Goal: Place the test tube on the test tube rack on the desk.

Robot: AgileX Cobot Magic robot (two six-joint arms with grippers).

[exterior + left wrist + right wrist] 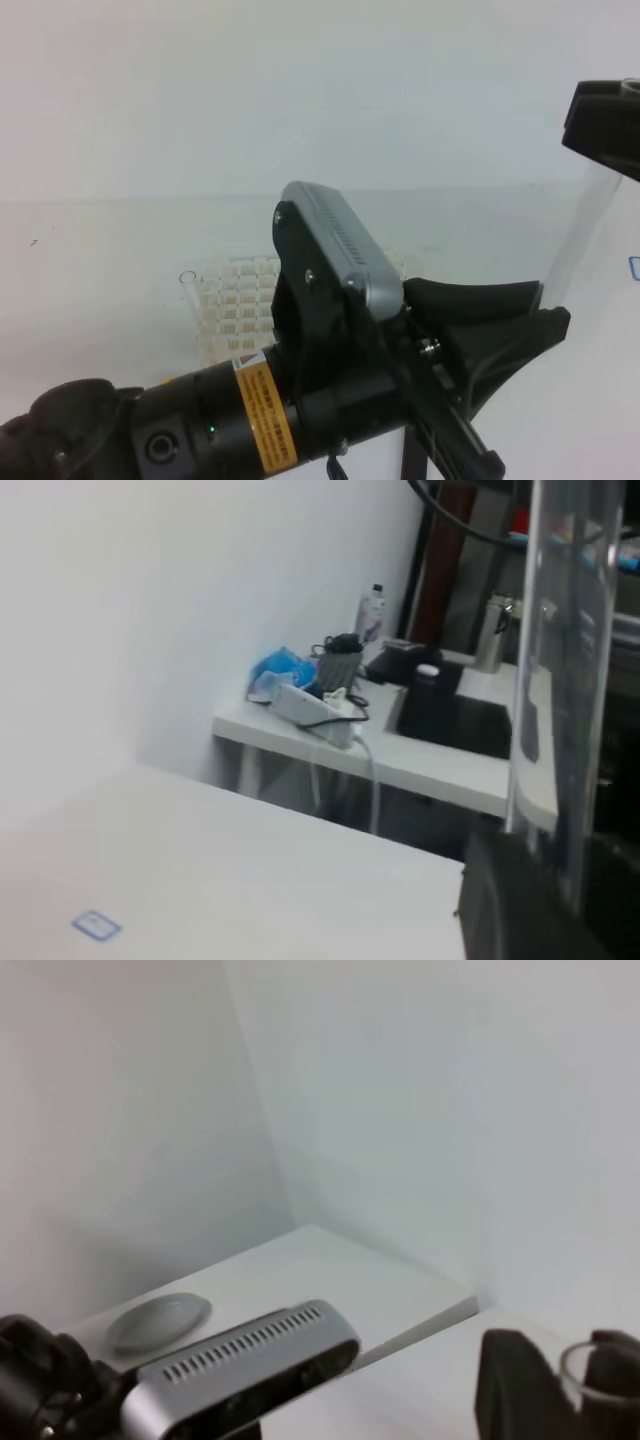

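White desk is carrying the rack, sitting near its middle; a small blue-outlined square mark is lying on it.

White walls; white side table with clutter; dark area beyond.

Test tube rack: white lattice of square holes; test tube above it: clear, colourless; desk: plain white.
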